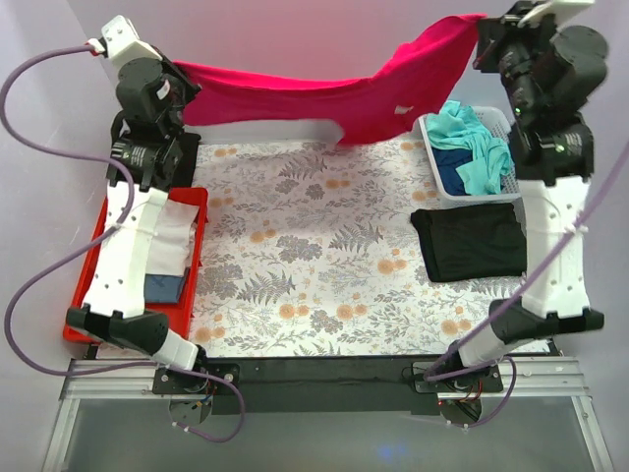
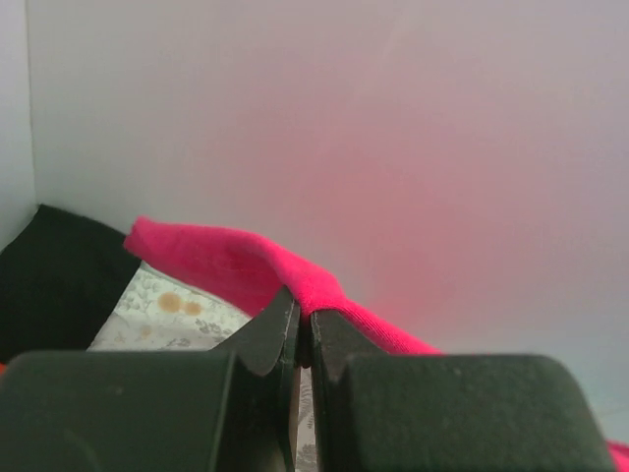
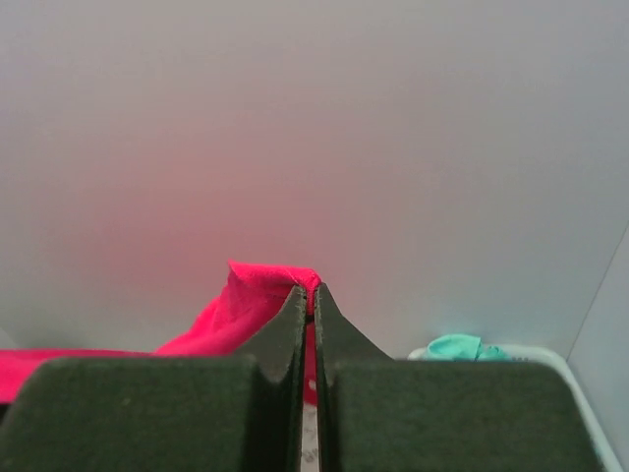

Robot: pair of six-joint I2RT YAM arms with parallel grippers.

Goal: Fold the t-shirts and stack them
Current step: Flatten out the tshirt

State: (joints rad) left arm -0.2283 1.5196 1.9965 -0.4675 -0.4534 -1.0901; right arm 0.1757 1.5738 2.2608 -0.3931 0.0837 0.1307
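Observation:
A crimson-red t-shirt [image 1: 334, 90] hangs stretched in the air across the back of the table, a small white label on its right part. My left gripper [image 1: 180, 87] is shut on its left end; the left wrist view shows the red cloth [image 2: 295, 275] pinched between the fingertips. My right gripper [image 1: 482, 28] is shut on its right end, higher up; the right wrist view shows the red cloth [image 3: 257, 287] in the jaws. A folded black t-shirt [image 1: 469, 242] lies on the table at the right. Teal and navy t-shirts [image 1: 470, 147] lie crumpled in a white basket.
The white basket [image 1: 499, 118] stands at the back right. A red tray [image 1: 197, 202] with folded white and dark cloth sits at the left under my left arm. The flower-and-fern table cover [image 1: 314, 256] spans the table. White walls close the back and sides.

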